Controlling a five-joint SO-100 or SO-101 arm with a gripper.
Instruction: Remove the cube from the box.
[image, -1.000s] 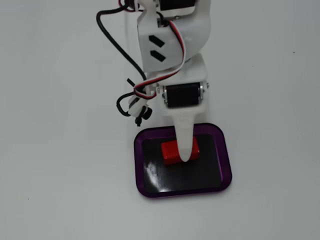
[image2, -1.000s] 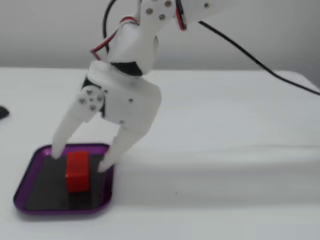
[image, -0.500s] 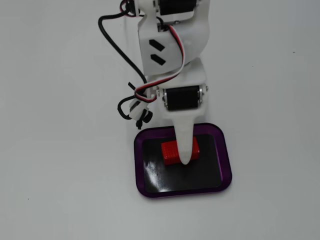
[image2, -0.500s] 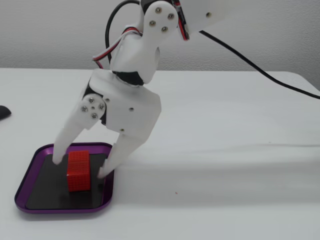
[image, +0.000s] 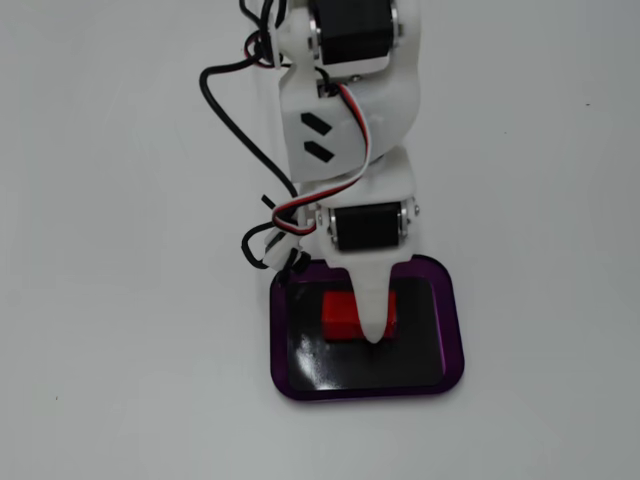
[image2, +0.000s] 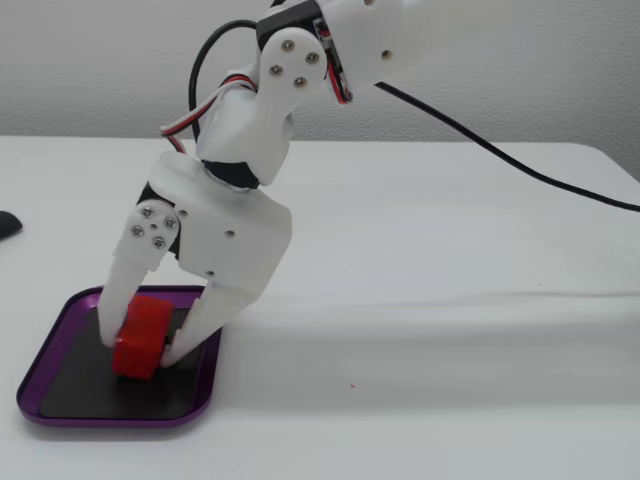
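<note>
Cube (image2: 138, 336), half hidden from above, sits tilted between the gripper (image2: 140, 350) fingers, squeezed tight, inside the box (image2: 60, 412)

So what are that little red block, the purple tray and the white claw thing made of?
The red block looks like matte plastic with a finely gridded surface, possibly 3D-printed. The tray seems to be glossy plastic or coated metal; its purple rim shines and its black floor reflects light. The tool looks like matte white plastic, held together with visible screws, likely printed too.
</note>
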